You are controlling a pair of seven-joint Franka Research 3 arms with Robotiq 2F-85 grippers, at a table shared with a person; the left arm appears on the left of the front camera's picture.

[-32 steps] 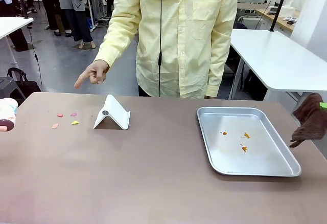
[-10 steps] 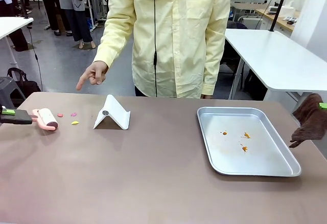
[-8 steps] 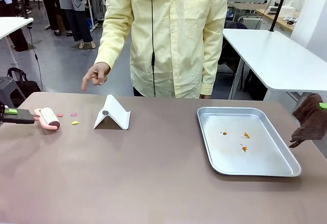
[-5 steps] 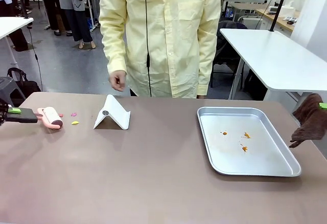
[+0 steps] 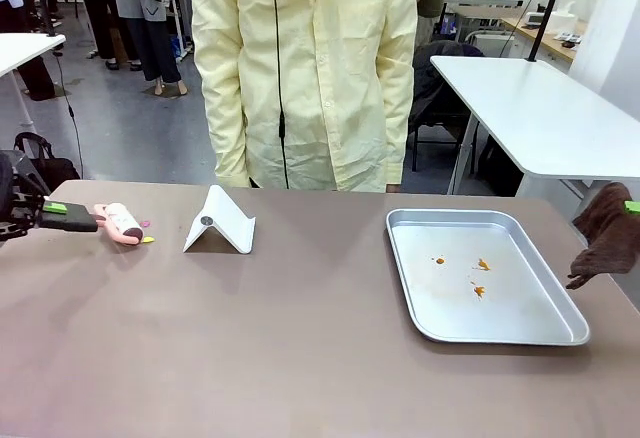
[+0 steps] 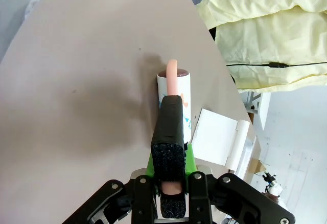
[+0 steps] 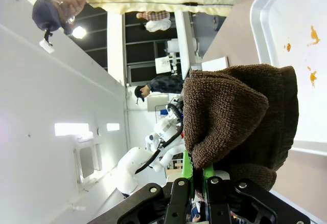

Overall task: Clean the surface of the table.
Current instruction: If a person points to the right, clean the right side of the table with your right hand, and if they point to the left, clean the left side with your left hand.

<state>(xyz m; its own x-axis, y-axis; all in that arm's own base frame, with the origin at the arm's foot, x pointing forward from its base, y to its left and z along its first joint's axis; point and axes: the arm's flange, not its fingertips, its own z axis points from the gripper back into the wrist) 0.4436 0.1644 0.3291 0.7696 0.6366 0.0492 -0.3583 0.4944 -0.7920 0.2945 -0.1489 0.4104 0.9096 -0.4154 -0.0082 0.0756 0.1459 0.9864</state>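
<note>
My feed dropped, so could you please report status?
Left hand shut on roller, at scraps on table. Right hand shut on cloth, beside tray. White stand close ahead.

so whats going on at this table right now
The left hand grips a pink lint roller by its handle at the left end of the table, right beside a few small coloured scraps. The right hand holds a brown cloth at the right edge, near a steel tray with orange smears. A person stands at the far side.
</note>
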